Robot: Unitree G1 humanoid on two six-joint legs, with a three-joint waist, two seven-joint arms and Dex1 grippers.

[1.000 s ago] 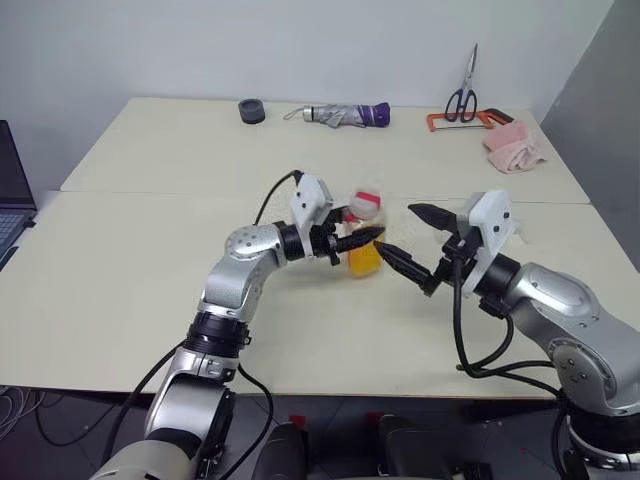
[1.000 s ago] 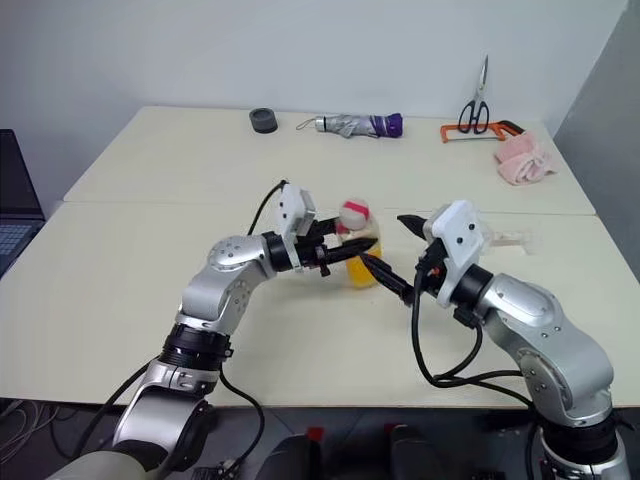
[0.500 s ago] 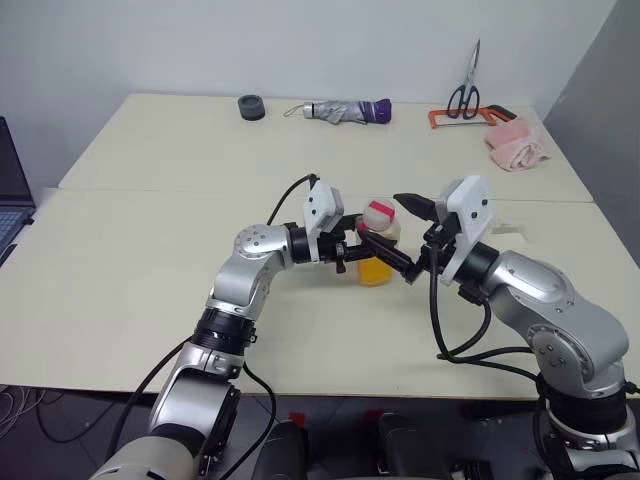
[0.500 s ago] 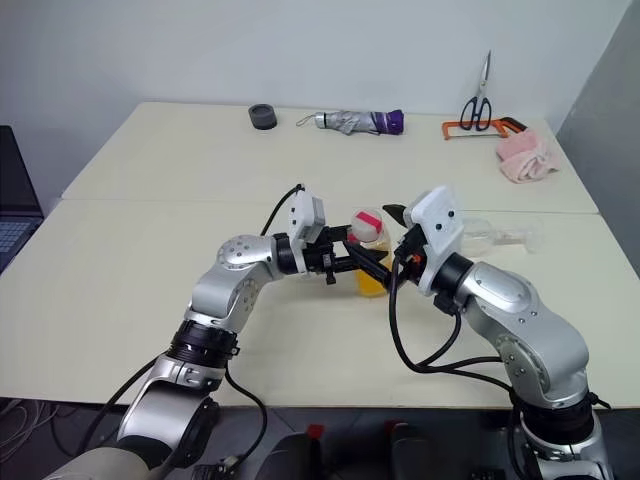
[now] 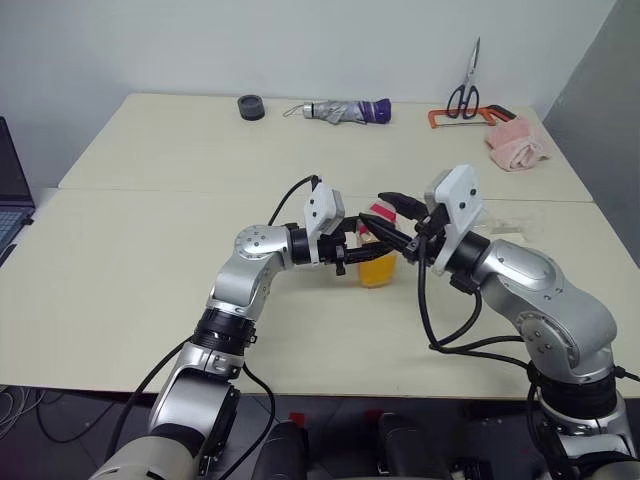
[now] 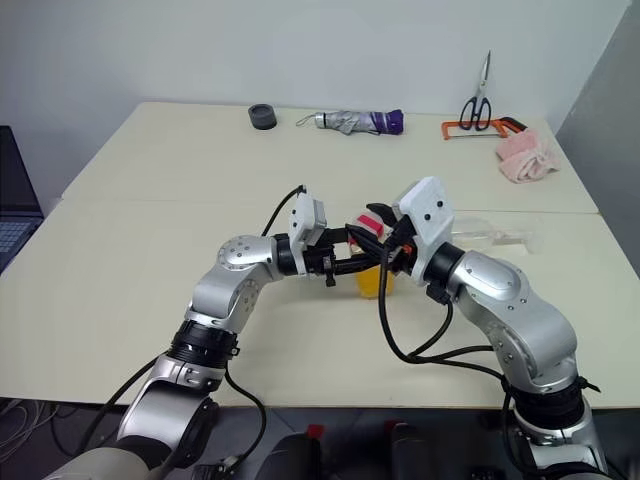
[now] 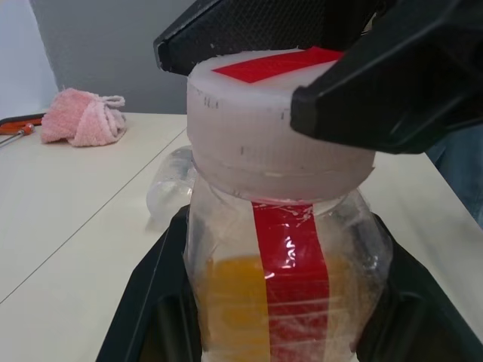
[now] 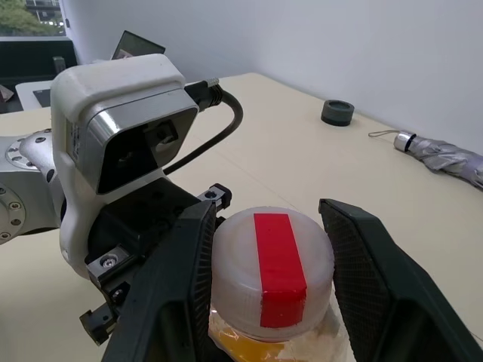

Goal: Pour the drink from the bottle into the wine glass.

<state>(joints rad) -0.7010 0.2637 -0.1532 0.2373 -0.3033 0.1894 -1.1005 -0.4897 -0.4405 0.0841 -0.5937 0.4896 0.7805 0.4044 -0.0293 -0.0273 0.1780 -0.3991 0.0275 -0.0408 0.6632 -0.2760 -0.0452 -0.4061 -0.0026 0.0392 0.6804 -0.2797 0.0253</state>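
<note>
A small clear bottle (image 5: 377, 268) stands upright just above the table, with orange-yellow drink (image 7: 234, 302) in its lower half. It has a red stripe label and a whitish cap (image 8: 273, 260) bearing a red strip. My left gripper (image 5: 366, 252) reaches in level from the left and is shut on the bottle's body. My right gripper (image 5: 379, 213) comes from the right, one black finger (image 8: 185, 264) pressed on each side of the cap. The wine glass (image 6: 495, 233) lies on its side on the table behind my right arm.
At the table's far edge lie a black tape roll (image 5: 251, 108), a folded umbrella (image 5: 345, 112), scissors (image 5: 462, 95), an orange-handled tool (image 5: 450, 120) and a pink cloth (image 5: 515, 148). A laptop (image 5: 10, 195) sits at the left edge.
My right gripper has moved left to the bottle and its wide-open fingers have closed in on the cap. The left gripper has moved the bottle a little to the right.
</note>
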